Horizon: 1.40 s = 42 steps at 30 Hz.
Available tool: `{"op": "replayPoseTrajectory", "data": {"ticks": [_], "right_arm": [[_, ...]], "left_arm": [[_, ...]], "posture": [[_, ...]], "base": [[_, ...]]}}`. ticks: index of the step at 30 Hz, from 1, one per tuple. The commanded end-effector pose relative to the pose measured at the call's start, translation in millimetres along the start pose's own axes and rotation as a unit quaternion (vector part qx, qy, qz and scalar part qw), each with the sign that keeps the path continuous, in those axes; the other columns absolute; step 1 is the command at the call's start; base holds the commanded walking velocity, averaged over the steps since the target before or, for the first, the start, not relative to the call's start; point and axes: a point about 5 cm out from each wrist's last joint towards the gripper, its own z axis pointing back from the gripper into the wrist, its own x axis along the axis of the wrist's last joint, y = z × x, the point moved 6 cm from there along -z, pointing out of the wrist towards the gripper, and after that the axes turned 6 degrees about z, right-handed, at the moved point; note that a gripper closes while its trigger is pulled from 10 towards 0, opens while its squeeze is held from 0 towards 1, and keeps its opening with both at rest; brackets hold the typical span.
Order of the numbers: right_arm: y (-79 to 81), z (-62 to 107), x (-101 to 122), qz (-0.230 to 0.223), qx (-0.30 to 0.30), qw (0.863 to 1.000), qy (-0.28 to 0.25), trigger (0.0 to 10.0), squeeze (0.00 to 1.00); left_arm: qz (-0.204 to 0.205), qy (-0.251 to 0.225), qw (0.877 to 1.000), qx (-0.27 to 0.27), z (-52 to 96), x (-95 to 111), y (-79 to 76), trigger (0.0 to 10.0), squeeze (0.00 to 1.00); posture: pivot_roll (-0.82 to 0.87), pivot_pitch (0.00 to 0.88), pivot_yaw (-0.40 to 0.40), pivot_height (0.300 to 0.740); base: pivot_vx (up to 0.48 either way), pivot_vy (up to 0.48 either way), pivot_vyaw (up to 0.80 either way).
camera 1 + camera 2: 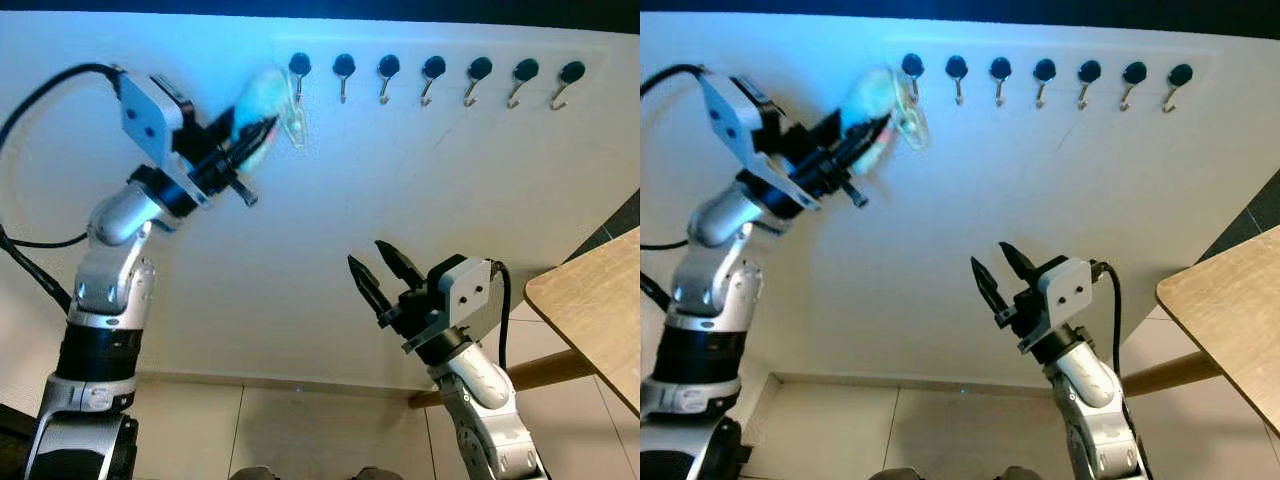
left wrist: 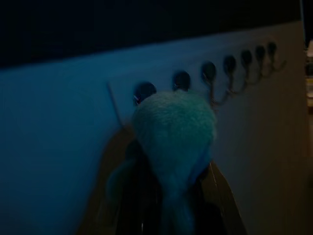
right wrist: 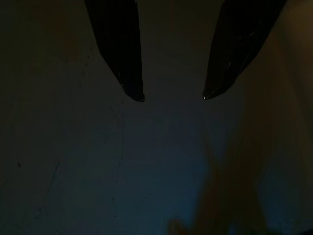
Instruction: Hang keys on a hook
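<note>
A row of several black-knobbed metal hooks (image 1: 431,78) runs along the white wall. My left gripper (image 1: 258,133) is raised to the leftmost hook (image 1: 299,72), shut on a fluffy pale-green pompom keychain (image 1: 258,98). The keychain's pale tag and ring (image 1: 293,122) hang right below that hook; whether the ring is over it I cannot tell. In the left wrist view the pompom (image 2: 173,132) hides the fingers, with the hooks (image 2: 210,78) just beyond. My right gripper (image 1: 377,270) is open lower down, pointing at the bare wall, its fingertips (image 3: 137,93) apart and holding nothing.
A wooden table (image 1: 595,310) juts in at the lower right, its leg close beside my right arm. The white wall (image 1: 400,180) meets the tiled floor (image 1: 320,430) at a skirting line. A black cable (image 1: 40,90) loops off my left arm.
</note>
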Motion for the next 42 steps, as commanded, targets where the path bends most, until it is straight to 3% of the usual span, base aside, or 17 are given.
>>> {"op": "replayPoseTrajectory", "data": {"ticks": [1, 6, 16, 32, 42], "right_arm": [[-0.7, 1.1, 0.5, -0.006, -0.001, 1.000, 0.000, 10.0, 0.00], [0.5, 1.1, 0.5, -0.006, 0.001, 1.000, 0.000, 10.0, 0.00], [1.6, 0.6, 1.8, -0.008, 0.002, 1.000, -0.003, 10.0, 0.00], [2.6, 0.5, 2.7, -0.009, 0.004, 1.000, -0.004, 10.0, 0.00], [4.2, 0.2, 2.2, -0.012, 0.005, 1.000, -0.004, 10.0, 0.00]], "left_arm": [[0.003, 0.001, 1.000, -0.006, -0.9, -0.9, -4.7, 10.0, 0.00], [-0.002, 0.012, 1.000, 0.003, -3.0, -6.7, -3.8, 10.0, 0.00], [-0.008, -0.008, 1.000, 0.014, -8.0, 1.6, 2.7, 10.0, 0.00], [0.038, -0.048, 0.996, -0.067, -20.4, 23.0, -35.3, 10.0, 0.00], [0.045, -0.050, 0.996, -0.063, -26.5, 22.1, -38.6, 10.0, 0.00]], "posture": [[0.01, 0.069, 0.006, 0.740], [0.01, 0.064, 0.007, 0.740], [0.01, 0.057, 0.011, 0.740], [0.01, 0.059, 0.011, 0.740], [0.01, 0.061, 0.012, 0.740]], "base": [[0.000, 0.000, 0.00], [0.000, 0.000, 0.00], [0.000, 0.000, 0.00], [0.000, 0.000, 0.00], [0.000, 0.000, 0.00]]}}
